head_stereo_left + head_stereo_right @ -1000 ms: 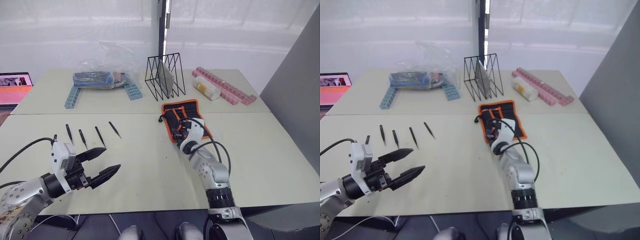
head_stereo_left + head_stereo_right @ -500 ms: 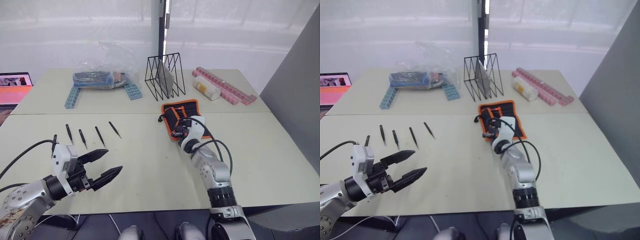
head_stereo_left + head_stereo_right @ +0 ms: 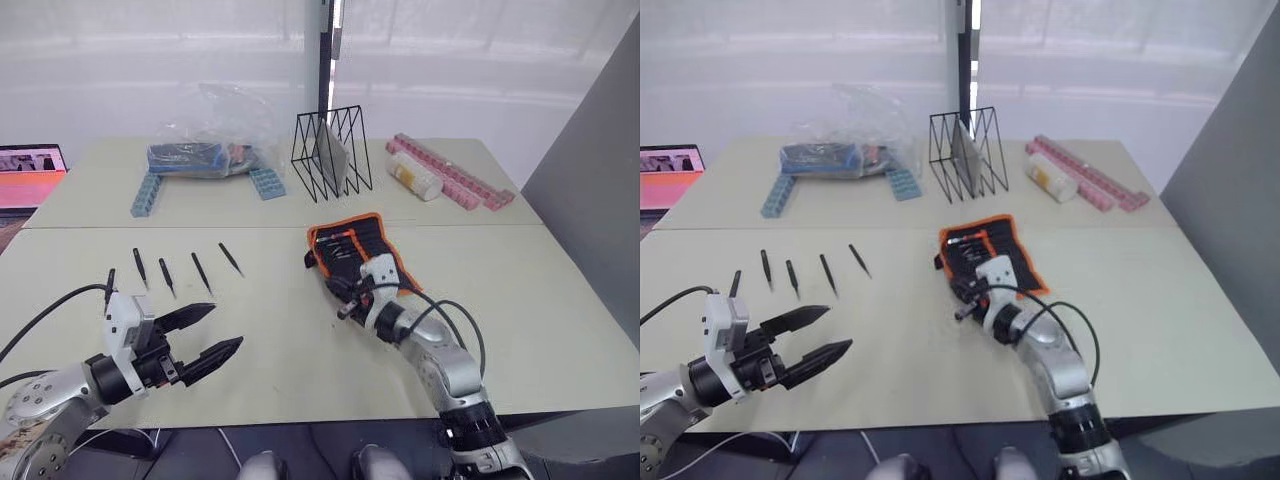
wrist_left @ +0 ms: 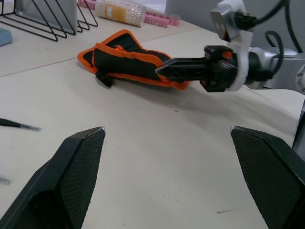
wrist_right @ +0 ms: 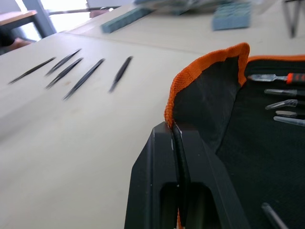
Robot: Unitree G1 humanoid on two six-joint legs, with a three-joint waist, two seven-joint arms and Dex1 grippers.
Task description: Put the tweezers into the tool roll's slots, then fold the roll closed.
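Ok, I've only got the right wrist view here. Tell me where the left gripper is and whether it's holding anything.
Observer: The left gripper is open and holds nothing. It hovers over the near left part of the table.
Operator: Place it against the tweezers.
Observer: The tweezers lie in a row on the table just beyond it, and none is between its fingers.
Operator: Now give me what's behind the tool roll.
Observer: A black wire rack stands on the table beyond the tool roll, apart from it.
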